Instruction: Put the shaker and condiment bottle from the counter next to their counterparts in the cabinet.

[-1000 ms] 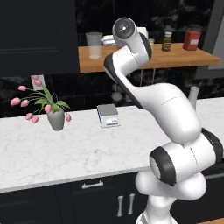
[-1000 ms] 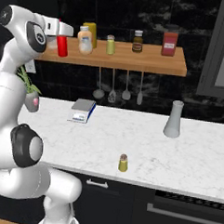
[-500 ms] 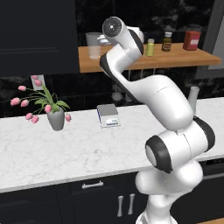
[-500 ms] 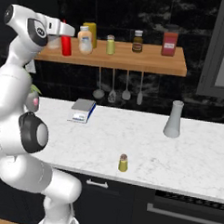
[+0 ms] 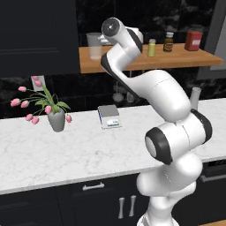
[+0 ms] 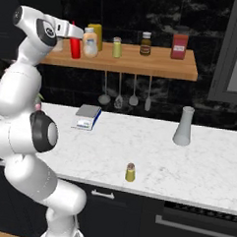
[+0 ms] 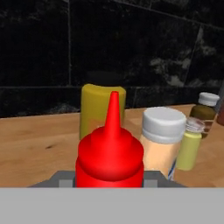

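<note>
The hand (image 6: 74, 35) is clamped on the condiment bottle (image 6: 75, 41) at the cabinet (image 6: 157, 68). The yellow bottle (image 7: 101, 110) stands just behind. The shaker (image 6: 130, 172) stands on the tabletop (image 6: 153, 152).

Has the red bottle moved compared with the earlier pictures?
Yes. In the right base view the red bottle has gone right along the shelf, nearer the yellow bottle, carried by the pincer.
</note>
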You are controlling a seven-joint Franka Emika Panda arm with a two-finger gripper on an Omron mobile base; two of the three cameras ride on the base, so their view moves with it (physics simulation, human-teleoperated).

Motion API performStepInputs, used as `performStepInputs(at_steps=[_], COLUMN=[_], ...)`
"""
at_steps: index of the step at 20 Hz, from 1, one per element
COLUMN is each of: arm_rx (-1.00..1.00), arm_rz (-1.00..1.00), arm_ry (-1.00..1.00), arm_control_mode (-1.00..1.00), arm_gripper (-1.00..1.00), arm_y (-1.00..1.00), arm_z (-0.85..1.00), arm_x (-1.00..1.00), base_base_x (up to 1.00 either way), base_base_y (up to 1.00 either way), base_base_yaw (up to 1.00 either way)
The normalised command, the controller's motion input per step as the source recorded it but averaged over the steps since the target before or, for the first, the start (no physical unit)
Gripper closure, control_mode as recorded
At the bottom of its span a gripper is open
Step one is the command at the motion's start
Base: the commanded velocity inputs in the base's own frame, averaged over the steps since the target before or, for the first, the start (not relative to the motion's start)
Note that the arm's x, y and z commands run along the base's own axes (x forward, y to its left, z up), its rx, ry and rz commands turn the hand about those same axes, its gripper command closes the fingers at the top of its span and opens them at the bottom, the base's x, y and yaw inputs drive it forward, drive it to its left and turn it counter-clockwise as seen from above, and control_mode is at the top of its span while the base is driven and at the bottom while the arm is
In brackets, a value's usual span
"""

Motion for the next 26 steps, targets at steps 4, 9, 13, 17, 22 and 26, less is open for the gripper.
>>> performStepInputs(at_steps=[4, 9, 13, 17, 22, 26], arm_rx=[0.0, 0.0, 0.0, 0.0, 0.01, 0.07], arm_rz=[0.0, 0.0, 0.0, 0.0, 0.0, 0.0], arm_ry=[0.0, 0.0, -0.01, -0.03, -0.03, -0.01], arm_control_mode=[-1.0, -1.0, -1.0, -1.0, -1.0, -1.0], arm_gripper=[1.0, 1.0, 1.0, -1.0, -1.0, -1.0], arm_y=[0.0, 0.0, 0.0, 0.0, 0.0, 0.0], arm_z=[-0.03, -0.21, -0.28, -0.28, -0.13, 0.12], arm_x=[0.29, 0.26, 0.2, 0.17, 0.09, -0.01], base_base_x=[0.0, 0.0, 0.0, 0.0, 0.0, 0.0], base_base_y=[0.0, 0.0, 0.0, 0.0, 0.0, 0.0], base_base_yaw=[0.0, 0.0, 0.0, 0.0, 0.0, 0.0])
